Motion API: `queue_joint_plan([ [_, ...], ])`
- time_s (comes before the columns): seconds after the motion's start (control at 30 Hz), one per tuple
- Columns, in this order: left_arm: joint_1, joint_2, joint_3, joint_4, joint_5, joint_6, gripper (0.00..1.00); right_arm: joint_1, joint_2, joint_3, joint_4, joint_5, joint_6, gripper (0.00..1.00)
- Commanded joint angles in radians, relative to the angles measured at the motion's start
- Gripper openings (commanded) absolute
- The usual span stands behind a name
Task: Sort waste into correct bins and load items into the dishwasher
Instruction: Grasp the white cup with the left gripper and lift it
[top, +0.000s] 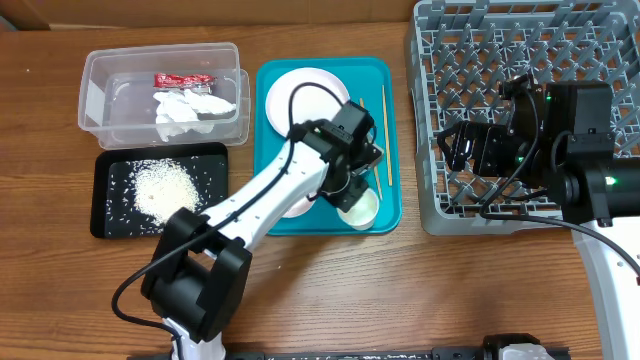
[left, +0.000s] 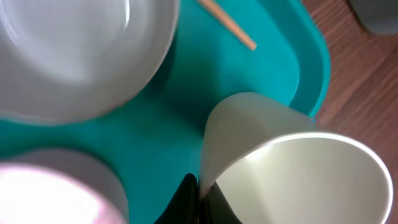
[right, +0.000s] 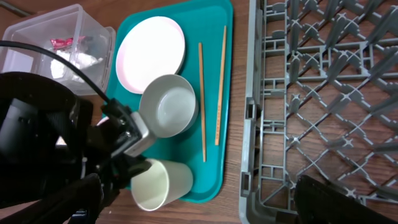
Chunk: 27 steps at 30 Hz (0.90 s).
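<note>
left hand (left: 200, 198) lowered, pinching cup (left: 292, 180) rim

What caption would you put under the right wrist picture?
Left gripper grips an upright white cup on the teal tray, beside a grey bowl, plate and chopsticks, dish rack alongside.

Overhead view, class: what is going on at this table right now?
The left gripper is pinching the rim of the white cup, which stands upright on the teal tray. A plate, the bowl and the chopsticks wait on that tray. The right gripper hangs over the dish rack, apparently open. The red wrapper and tissue are in the clear tub, and the rice is on the black tray.
</note>
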Motion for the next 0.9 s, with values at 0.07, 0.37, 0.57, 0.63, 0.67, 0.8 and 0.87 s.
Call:
queue_joint_plan([
  [0.07, 0.131, -0.006, 0.241, -0.215, 0.236, -0.001, 0.04, 0.004, 0.004, 0.026, 0.021, -0.111, 0.005, 1.0],
  [0.37, 0.379, -0.005, 0.331, -0.296, 0.985, 0.125, 0.04, 0.005, 0.062, -0.068, 0.18, -0.46, 0.004, 1.0],
  [0.57, 0.414, -0.005, 0.331, -0.322, 1.08, 0.129, 0.04, 0.008, 0.13, -0.093, 0.331, -0.748, 0.0, 0.97],
  [0.63, 0.414, -0.005, 0.331, -0.317, 1.12, 0.131, 0.04, 0.024, 0.155, -0.093, 0.373, -0.797, 0.0, 0.94],
  [0.67, 0.414, -0.005, 0.331, -0.314, 1.135, 0.133, 0.04, 0.033, 0.165, -0.093, 0.384, -0.803, 0.0, 0.93],
  [0.8, 0.419, -0.005, 0.331, -0.307, 1.154, 0.142, 0.04, 0.077, 0.193, -0.094, 0.416, -0.809, 0.0, 0.88],
  [0.87, 0.427, -0.005, 0.331, -0.305, 1.159, 0.142, 0.04, 0.09, 0.2, -0.094, 0.429, -0.809, 0.0, 0.88],
])
